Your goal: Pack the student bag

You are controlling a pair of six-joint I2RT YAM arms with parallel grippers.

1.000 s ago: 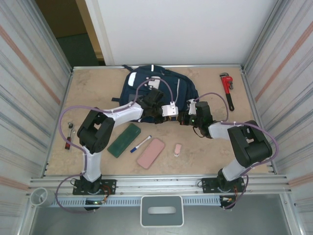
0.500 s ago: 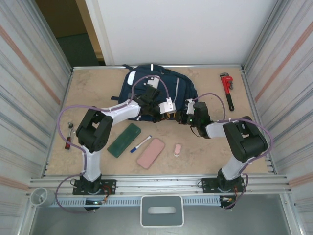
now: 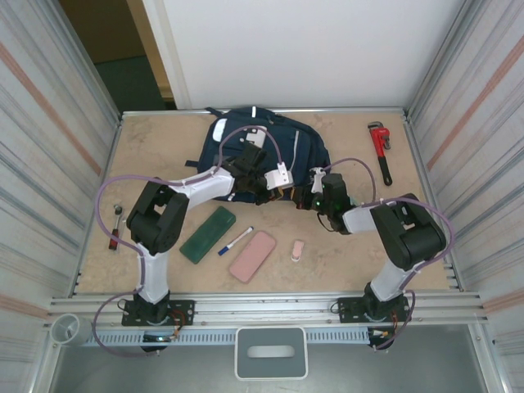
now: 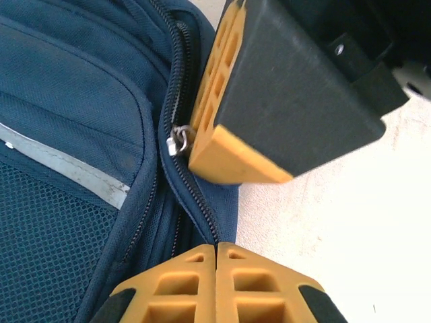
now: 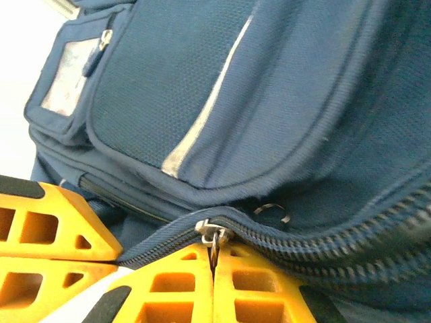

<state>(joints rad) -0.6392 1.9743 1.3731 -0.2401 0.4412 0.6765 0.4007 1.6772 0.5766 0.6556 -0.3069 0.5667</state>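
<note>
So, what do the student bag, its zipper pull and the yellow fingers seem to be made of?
The student bag: matte navy woven fabric, likely nylon or polyester; the weave shows. The zipper pull: probably metal, silvery and shiny. The fingers: apparently hard plastic, matte yellow, with moulded open cells; possibly printed.

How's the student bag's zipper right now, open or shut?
Partly open: in the right wrist view the zipper teeth on the student bag stand apart on one side of the slider. The rest: cannot tell.
</note>
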